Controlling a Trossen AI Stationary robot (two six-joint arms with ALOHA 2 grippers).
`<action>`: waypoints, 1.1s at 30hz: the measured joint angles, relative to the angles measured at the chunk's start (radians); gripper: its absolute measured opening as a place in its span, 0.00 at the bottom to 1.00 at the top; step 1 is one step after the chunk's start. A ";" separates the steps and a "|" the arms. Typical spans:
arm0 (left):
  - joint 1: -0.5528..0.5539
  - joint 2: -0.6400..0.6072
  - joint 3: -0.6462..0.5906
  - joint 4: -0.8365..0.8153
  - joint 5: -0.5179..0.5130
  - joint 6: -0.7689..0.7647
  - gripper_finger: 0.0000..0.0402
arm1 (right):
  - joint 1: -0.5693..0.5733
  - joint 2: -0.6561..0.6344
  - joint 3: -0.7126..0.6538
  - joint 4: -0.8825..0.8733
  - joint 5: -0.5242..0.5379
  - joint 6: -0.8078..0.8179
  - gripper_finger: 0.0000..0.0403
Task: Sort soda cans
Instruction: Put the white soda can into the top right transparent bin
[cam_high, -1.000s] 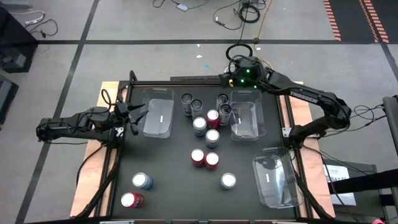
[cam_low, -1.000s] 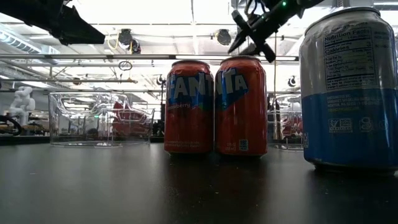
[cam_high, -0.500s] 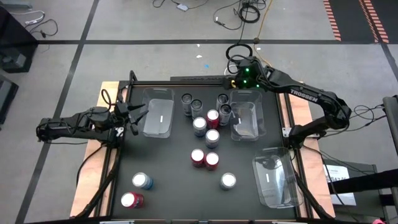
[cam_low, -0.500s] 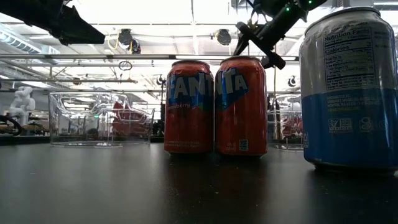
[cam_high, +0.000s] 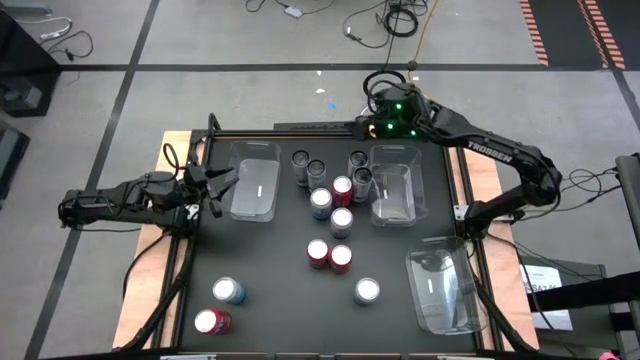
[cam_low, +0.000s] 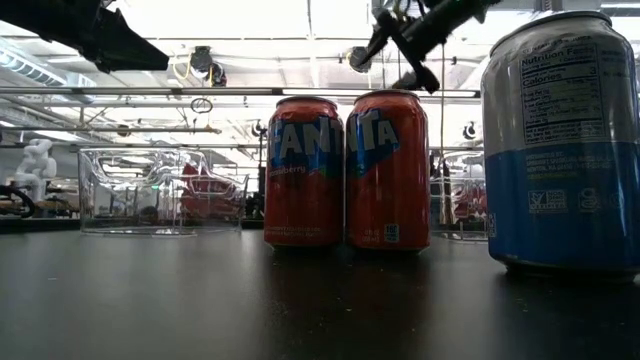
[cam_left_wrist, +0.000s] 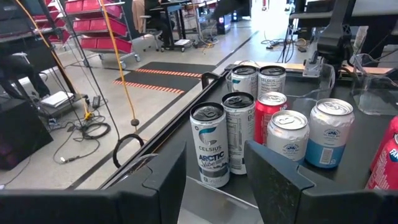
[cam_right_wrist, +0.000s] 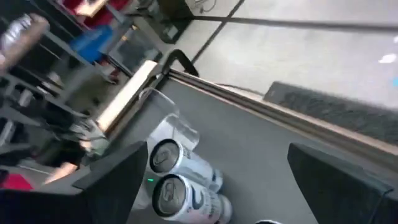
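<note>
Soda cans stand upright on the black table: dark grey ones (cam_high: 301, 160) (cam_high: 358, 160) near the far edge, red ones (cam_high: 330, 255) and blue-and-silver ones (cam_high: 342, 220) (cam_high: 229, 291) toward the middle and near left. My right gripper (cam_high: 366, 125) (cam_right_wrist: 217, 183) hangs open high over the far edge, above the dark grey pair, holding nothing. In the right wrist view it looks down on two dark grey cans (cam_right_wrist: 177, 177). My left gripper (cam_high: 222, 185) (cam_left_wrist: 214, 171) waits at the table's left edge, a narrow empty gap between its fingers.
Three clear plastic trays rest on the table: one at the far left (cam_high: 255, 185), one at the far right (cam_high: 395, 190), one at the near right corner (cam_high: 440, 290). In the low view two red cans (cam_low: 345, 170) and a blue-and-silver can (cam_low: 560, 140) stand close.
My right gripper has opened wider and risen a little over the far dark grey cans, tipping slightly. No can has moved.
</note>
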 joint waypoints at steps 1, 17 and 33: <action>0.000 0.000 0.000 0.000 0.000 0.000 0.43 | 0.010 0.015 0.042 -0.052 0.032 -0.024 0.94; 0.000 0.000 0.000 0.000 -0.002 0.000 0.43 | 0.027 0.463 0.596 -0.839 0.016 -0.102 0.94; 0.000 0.000 0.000 -0.005 -0.009 0.001 0.43 | 0.053 0.614 0.598 -0.938 -0.017 -0.103 0.94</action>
